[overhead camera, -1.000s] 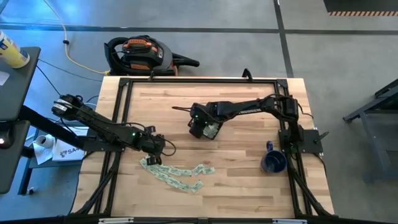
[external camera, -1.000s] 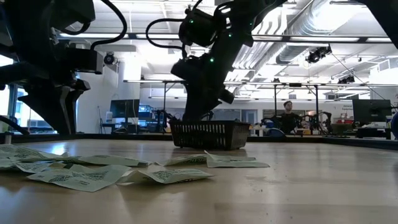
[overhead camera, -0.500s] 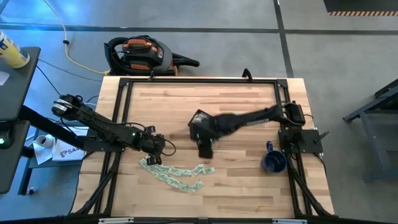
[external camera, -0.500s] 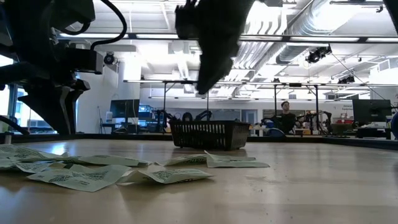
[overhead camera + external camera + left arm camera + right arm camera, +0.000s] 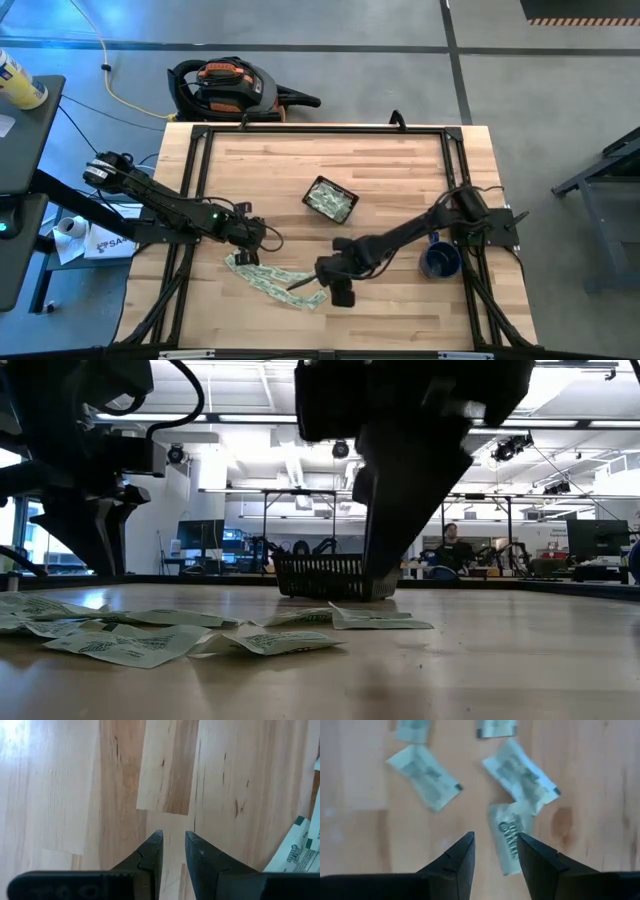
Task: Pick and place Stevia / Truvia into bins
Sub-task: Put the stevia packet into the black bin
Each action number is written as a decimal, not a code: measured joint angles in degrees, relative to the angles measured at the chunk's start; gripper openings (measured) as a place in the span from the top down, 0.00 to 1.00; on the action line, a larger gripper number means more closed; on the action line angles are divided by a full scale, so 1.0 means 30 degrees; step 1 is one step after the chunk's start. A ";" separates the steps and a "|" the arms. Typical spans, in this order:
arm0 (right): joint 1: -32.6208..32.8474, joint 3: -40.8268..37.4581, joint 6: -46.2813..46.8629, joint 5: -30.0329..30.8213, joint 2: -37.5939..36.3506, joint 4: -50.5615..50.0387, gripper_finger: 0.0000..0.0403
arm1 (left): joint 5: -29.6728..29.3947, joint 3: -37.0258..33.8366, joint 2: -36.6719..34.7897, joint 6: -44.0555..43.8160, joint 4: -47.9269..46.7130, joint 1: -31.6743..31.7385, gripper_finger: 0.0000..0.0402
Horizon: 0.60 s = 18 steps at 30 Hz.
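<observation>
Several pale green-and-white sachets (image 5: 280, 277) lie flat in a loose strip near the table's near edge, also seen in the low view as sachets (image 5: 150, 638). The dark slatted basket (image 5: 330, 200) stands mid-table with many sachets inside; in the low view the basket (image 5: 332, 576) sits partly behind my right arm. My right gripper (image 5: 494, 836) is open and hovers over the strip's right end (image 5: 312, 280), with one sachet (image 5: 509, 839) just ahead of its fingers. My left gripper (image 5: 173, 836) hangs narrowly open over bare wood beside the strip's left end (image 5: 248, 250).
A dark blue mug (image 5: 439, 261) stands near the table's right edge beside the right arm's base. A black metal frame (image 5: 300, 128) runs around the table top. Bare wood lies between the basket and the far edge. People and benches show in the room beyond.
My right gripper has swung from over the basket toward the table's near edge and come down over the right end of the sachet strip. The basket now shows uncovered. The left arm, the basket and the sachets on the table have stayed where they were.
</observation>
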 joint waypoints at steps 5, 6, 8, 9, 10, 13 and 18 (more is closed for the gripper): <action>-0.0169 0.0000 0.0015 0.1158 0.0236 0.0063 0.66 | 0.0269 0.0000 0.0000 0.0139 -0.0116 0.0000 0.71; -0.0182 0.0000 0.0002 0.1336 0.0228 0.0059 0.66 | 0.0270 0.0000 0.0000 0.0139 -0.0175 0.0000 0.71; -0.0194 0.0000 -0.0030 0.1724 0.0228 0.0038 0.65 | 0.0292 0.0000 0.0000 0.0139 -0.0185 0.0000 0.71; -0.0212 0.0000 -0.0031 0.1821 0.0228 0.0035 0.64 | 0.0347 0.0000 0.0000 0.0136 -0.0182 0.0000 0.71; -0.0219 0.0004 -0.0031 0.1844 0.0259 0.0065 0.62 | 0.0364 0.0000 0.0000 0.0132 -0.0189 0.0000 0.71; -0.0306 0.0007 -0.0026 0.1590 0.0448 -0.0121 0.55 | 0.0364 0.0000 0.0000 0.0125 -0.0182 0.0000 0.71; -0.0306 0.0000 -0.0404 0.1476 0.0607 -0.0159 0.42 | 0.0372 0.0000 0.0000 0.0066 -0.0175 0.0000 0.71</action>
